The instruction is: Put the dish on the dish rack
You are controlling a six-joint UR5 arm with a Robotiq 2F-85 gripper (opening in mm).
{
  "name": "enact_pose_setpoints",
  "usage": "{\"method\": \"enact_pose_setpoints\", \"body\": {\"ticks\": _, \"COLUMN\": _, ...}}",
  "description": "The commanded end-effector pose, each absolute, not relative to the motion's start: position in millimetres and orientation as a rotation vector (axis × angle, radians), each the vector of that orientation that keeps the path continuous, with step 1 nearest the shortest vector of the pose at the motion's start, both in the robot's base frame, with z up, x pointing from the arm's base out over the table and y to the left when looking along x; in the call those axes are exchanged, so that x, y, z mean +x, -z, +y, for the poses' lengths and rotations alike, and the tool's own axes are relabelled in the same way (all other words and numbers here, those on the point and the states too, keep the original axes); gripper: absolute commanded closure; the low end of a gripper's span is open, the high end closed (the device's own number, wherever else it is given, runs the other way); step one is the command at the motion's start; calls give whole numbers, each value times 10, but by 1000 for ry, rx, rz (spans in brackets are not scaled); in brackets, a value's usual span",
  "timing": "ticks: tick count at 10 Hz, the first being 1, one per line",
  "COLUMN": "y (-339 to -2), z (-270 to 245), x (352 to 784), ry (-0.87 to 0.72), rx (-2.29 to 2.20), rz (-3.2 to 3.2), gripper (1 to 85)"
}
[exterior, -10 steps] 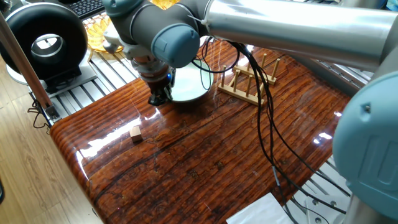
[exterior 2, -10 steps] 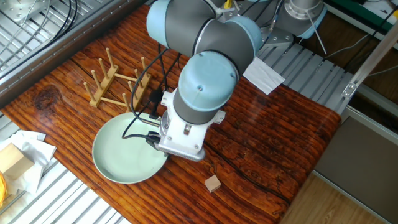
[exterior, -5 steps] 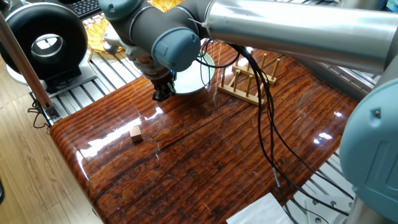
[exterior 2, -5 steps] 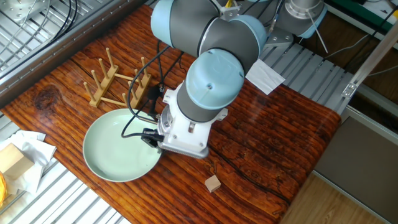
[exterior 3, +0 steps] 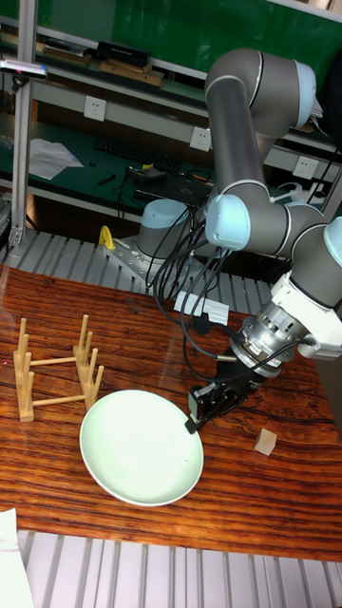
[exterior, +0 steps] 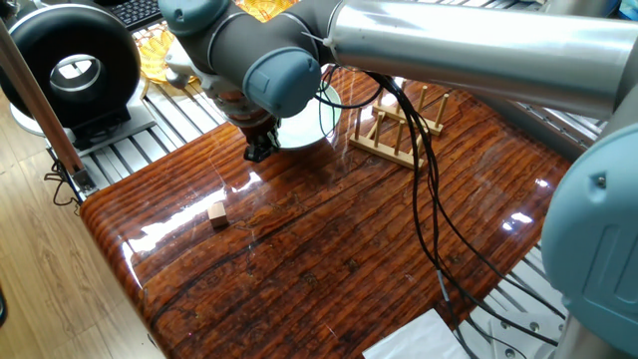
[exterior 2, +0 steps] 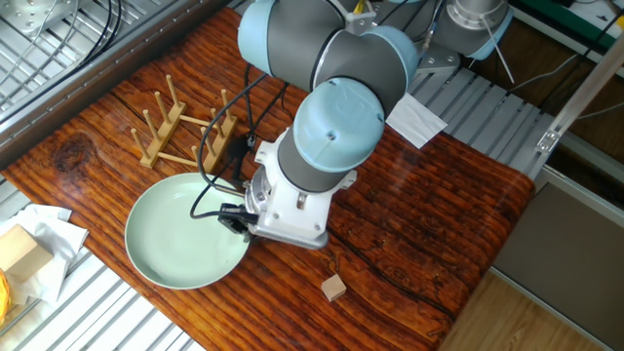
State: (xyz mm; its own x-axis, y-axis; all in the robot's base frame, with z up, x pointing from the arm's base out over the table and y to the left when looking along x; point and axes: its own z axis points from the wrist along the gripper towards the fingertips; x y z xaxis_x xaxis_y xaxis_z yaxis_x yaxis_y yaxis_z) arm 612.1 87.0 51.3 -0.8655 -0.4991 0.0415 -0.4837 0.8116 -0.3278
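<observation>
The dish [exterior 2: 180, 244] is a pale mint-green round plate, tilted a little over the table, near its edge next to the metal rails. My gripper [exterior 2: 232, 216] is shut on its rim at the side nearest the arm. The tall fixed view shows the gripper [exterior 3: 193, 423] pinching the right rim of the dish [exterior 3: 141, 446]. In one fixed view the arm hides much of the dish [exterior: 302, 125], and the gripper [exterior: 257, 152] shows at its front edge. The dish rack [exterior 2: 185, 132], light wood with upright pegs, stands beside the dish with nothing in it; it also shows as the rack [exterior: 399, 125] and rack [exterior 3: 52, 370].
A small wooden cube [exterior 2: 334, 287] lies on the table near the arm's side. Black cables hang from the wrist over the rack. A white paper [exterior 2: 414, 117] lies at the far edge. A yellow wicker basket [exterior: 158, 48] and a black round device [exterior: 75, 70] sit off the table.
The gripper has carried the dish away from the cube, toward the table's edge by the metal rails, and lifted it slightly. The rack and cube have not moved.
</observation>
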Motion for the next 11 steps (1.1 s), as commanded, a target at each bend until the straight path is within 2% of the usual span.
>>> {"method": "enact_pose_setpoints", "body": {"ticks": 1, "y": -460, "z": 904, "x": 6197, "ry": 489, "rx": -799, "rz": 2933, "gripper": 847}}
{"method": "enact_pose_setpoints", "body": {"ticks": 11, "y": -421, "z": 907, "x": 6261, "ry": 491, "rx": -817, "rz": 2915, "gripper": 847}}
